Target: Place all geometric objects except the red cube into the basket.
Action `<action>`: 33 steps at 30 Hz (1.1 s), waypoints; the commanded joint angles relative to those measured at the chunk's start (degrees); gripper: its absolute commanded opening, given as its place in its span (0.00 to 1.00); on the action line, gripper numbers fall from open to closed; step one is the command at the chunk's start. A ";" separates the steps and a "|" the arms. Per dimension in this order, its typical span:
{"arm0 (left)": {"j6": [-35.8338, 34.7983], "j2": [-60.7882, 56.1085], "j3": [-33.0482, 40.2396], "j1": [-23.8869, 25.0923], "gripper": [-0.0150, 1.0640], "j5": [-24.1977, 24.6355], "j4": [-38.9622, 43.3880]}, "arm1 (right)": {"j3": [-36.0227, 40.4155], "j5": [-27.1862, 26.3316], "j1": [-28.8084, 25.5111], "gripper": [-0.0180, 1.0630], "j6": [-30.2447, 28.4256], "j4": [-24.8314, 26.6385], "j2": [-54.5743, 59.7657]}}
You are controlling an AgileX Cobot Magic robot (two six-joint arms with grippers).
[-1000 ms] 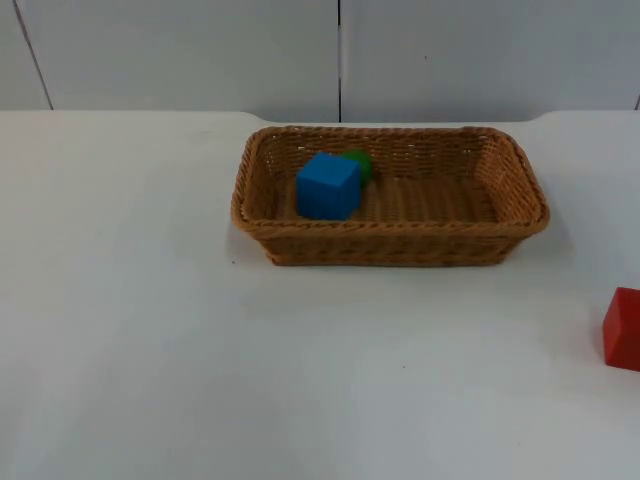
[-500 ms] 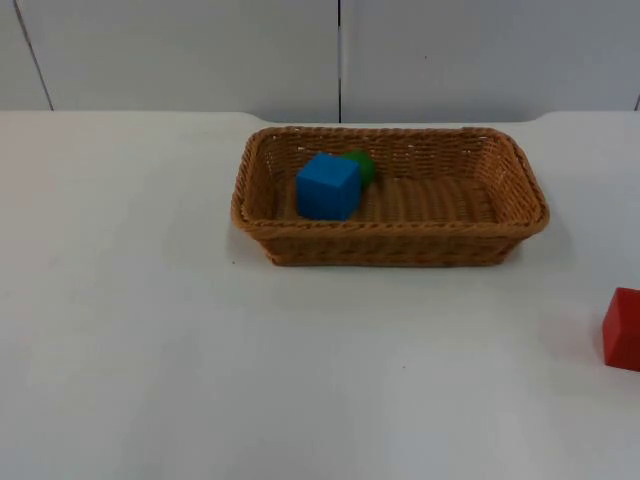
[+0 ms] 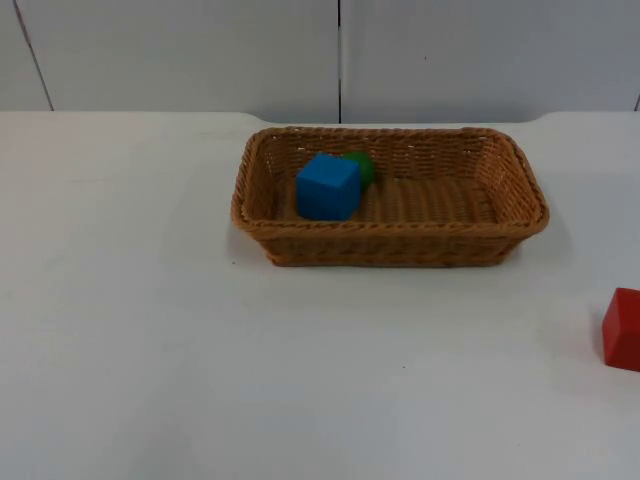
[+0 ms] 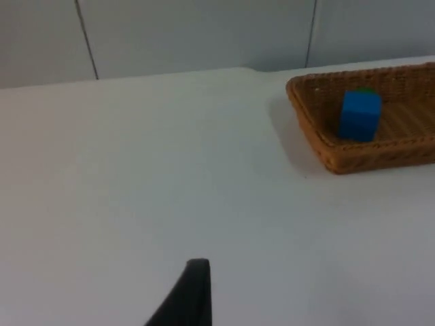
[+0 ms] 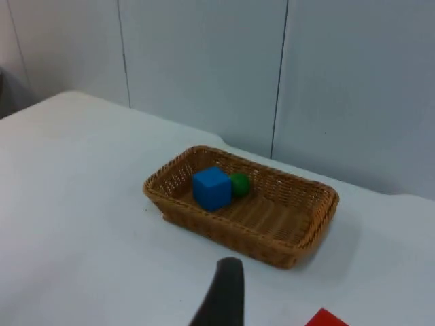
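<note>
The wicker basket (image 3: 390,195) sits toward the far side of the white table (image 3: 150,330), close to the grey partition wall (image 3: 200,50), and inside it the blue cube (image 3: 327,186) stands at the basket's left end with the green ball (image 3: 360,165) tucked just behind it, touching or very nearly so. From the right wrist view the same pair shows up nicely, blue cube (image 5: 211,188) in front, green ball (image 5: 239,184) beside it, both well within the woven rim (image 5: 241,234). Out on the open table, well apart from the basket and off to the right, the red cube (image 3: 622,329) rests alone on the surface; a red corner of it (image 5: 326,318) peeks in on the right wrist view too. The left gripper (image 4: 190,299) hangs over bare table well to the left of the basket (image 4: 319,132), one dark fingertip visible, and whether its pincer is released or clenched I cannot tell. The right gripper (image 5: 224,295) hovers on the near side of the basket, looking across it toward the wall, and its pincer state I cannot tell either.
</note>
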 commanded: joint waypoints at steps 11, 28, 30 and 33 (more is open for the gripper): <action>-4.01 -0.72 3.65 0.25 0.94 1.42 6.05 | 5.83 8.79 -0.18 0.71 2.16 -3.34 -1.12; -4.01 -0.72 3.65 0.25 0.94 1.42 6.05 | 10.64 5.15 -0.18 0.71 7.82 -6.12 -1.12; -4.01 -0.72 3.65 0.25 0.94 1.42 6.05 | 10.64 5.15 -0.18 0.71 7.82 -6.02 -1.12; -4.01 -0.72 3.65 0.25 0.94 1.42 6.05 | 10.64 5.15 -0.18 0.71 7.82 -6.02 -1.12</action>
